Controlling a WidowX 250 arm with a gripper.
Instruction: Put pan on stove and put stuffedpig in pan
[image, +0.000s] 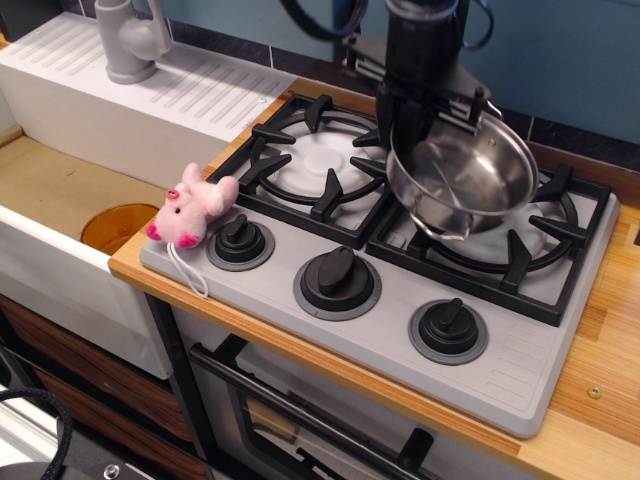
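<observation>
The pan, a shiny steel pot with wire loop handles, hangs tilted toward me just above the right burner grate of the grey stove. My gripper comes down from above and is shut on the pan's far-left rim. The pan is empty. The stuffedpig, pale pink with a white string loop, lies on the stove's front-left corner beside the left knob, well to the left of the gripper. The left burner is bare.
A white sink basin with an orange drain disc lies left of the stove, with a grey faucet and a ribbed drainboard behind. Wooden counter runs right of the stove. An oven door is below.
</observation>
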